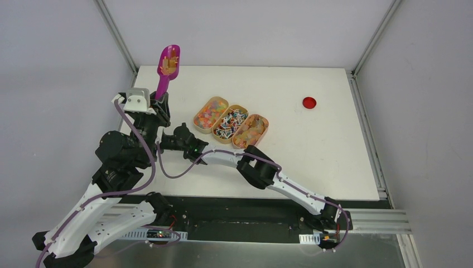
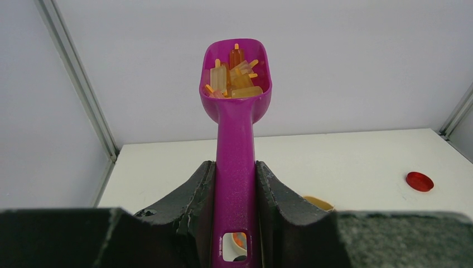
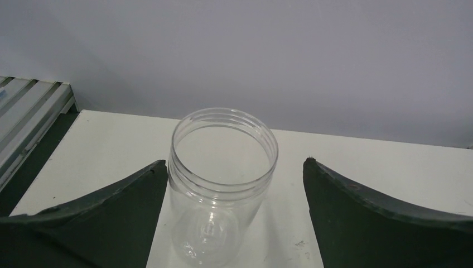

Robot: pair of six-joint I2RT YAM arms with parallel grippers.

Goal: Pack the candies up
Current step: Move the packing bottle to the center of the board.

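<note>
Left hand [image 2: 235,190] clamps magenta scoop [image 2: 235,139] handle, gummies [image 2: 234,75] heaped. Right hand [image 3: 234,162] spread wide around clear jar [image 3: 223,192], not gripping. Risk: early tilt spills gummies beside unheld jar.

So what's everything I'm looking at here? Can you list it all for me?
table: one, white, under everything
trays: three, tan ovals, side by side mid-table
mixed bright candies: many, in the tray nearest the scoop
wrapped candies: many, red, white and dark, middle tray
gummies: many, orange-yellow, tray nearest the disc; more in the scoop
scoop: one, magenta, held up at far left
disc: one, red, far right, alone
jar: one, clear, empty, upright on the table
arms: two, white and black, near edge
left end effector: black, closed on the scoop's handle
right end effector: black, open around the jar
</note>
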